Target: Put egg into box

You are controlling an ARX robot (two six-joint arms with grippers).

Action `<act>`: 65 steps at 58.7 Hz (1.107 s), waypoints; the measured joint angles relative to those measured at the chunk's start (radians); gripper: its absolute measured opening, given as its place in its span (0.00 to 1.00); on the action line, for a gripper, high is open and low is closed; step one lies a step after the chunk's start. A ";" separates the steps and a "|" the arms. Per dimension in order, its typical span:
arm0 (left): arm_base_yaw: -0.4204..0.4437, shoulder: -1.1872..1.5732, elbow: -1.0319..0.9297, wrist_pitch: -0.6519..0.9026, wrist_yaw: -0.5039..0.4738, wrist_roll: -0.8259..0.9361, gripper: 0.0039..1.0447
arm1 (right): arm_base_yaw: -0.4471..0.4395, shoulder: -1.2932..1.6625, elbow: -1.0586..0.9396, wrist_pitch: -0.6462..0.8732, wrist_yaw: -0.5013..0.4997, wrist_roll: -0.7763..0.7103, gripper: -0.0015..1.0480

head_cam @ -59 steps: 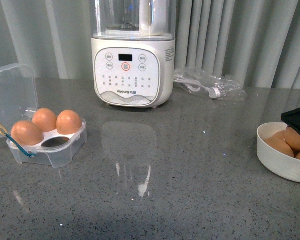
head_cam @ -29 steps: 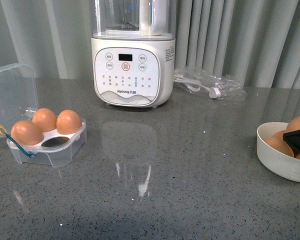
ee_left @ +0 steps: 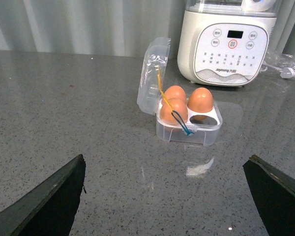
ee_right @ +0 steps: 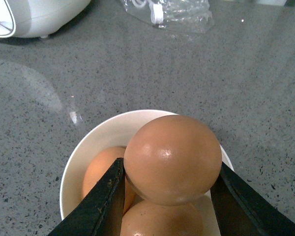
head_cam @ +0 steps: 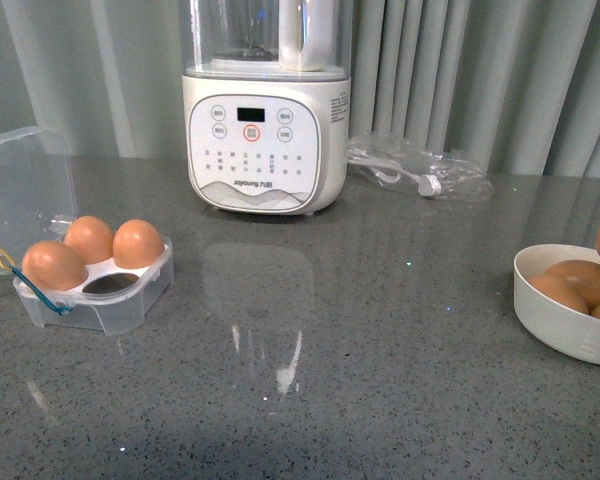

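On the grey counter (head_cam: 380,350) before pale curtains (head_cam: 480,80), the box (head_cam: 130,300) holds three eggs (head_cam: 138,244), the bowl (head_cam: 555,330) three more. The right gripper (ee_right: 170,164) clamps the egg (ee_right: 172,147); the left gripper (ee_left: 165,158) gapes wide.

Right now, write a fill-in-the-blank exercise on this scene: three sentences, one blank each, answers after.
1. The clear plastic four-egg box already holds ___ brown eggs.
2. The right gripper is shut on a smooth orange-brown egg, held above the round white ___.
3. The left gripper hangs ___ and holds nothing.

Missing words: three; bowl; open.
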State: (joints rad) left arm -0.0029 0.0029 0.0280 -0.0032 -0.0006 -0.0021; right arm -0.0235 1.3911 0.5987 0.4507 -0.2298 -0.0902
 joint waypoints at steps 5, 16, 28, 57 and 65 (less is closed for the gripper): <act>0.000 0.000 0.000 0.000 0.000 0.000 0.94 | 0.014 -0.043 0.000 -0.023 0.000 -0.002 0.41; 0.000 0.000 0.000 0.000 0.000 0.000 0.94 | 0.099 -0.102 0.042 -0.074 0.014 -0.004 0.41; 0.000 0.000 0.000 0.000 0.000 0.000 0.94 | 0.274 -0.055 0.142 -0.074 -0.016 -0.011 0.41; 0.000 0.000 0.000 0.000 0.000 0.000 0.94 | 0.546 0.217 0.299 -0.026 -0.240 -0.025 0.40; 0.000 0.000 0.000 0.000 0.000 0.000 0.94 | 0.560 0.264 0.347 -0.058 -0.251 -0.065 0.40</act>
State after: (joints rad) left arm -0.0029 0.0029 0.0280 -0.0032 -0.0006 -0.0021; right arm 0.5369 1.6546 0.9459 0.3923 -0.4809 -0.1555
